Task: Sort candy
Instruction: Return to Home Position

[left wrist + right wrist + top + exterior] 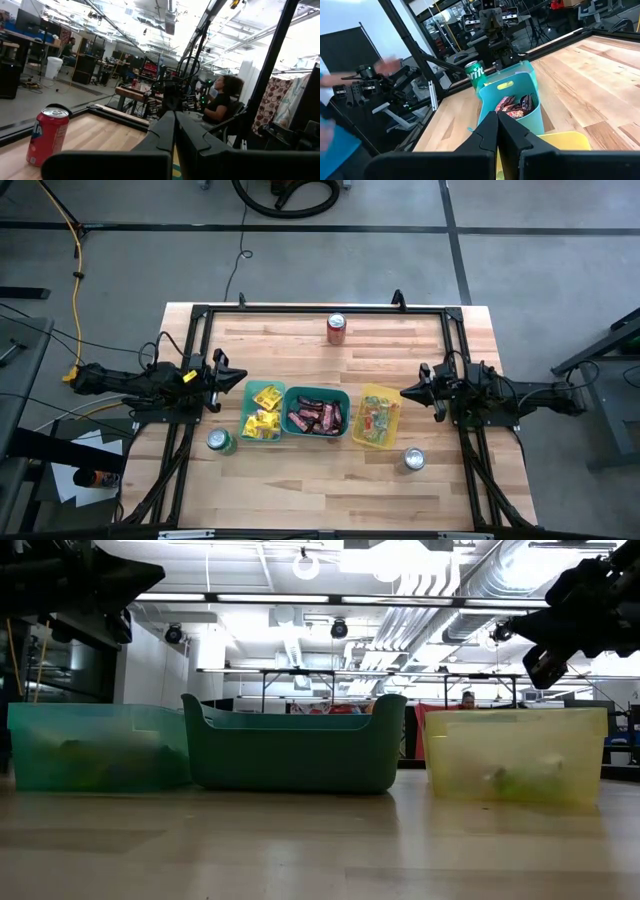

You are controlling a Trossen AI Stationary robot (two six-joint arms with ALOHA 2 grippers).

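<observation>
Grippers pressed together: left gripper beside green bin, right gripper beside yellow bin. Candy in bins; red can, green can, silver can around.

The left gripper fills the front of the frame. Its two dark fingers are pressed tight together and point into the middle of the frame. A red can stands up straight on the wood table. It is near the edge of the frame, apart from the fingers. A black rail runs along the table's far side. Behind the rail, a person in a dark top sits. Far back, another person sits at a desk, near a white bin. Lights and pipes run along the ceiling.
</observation>
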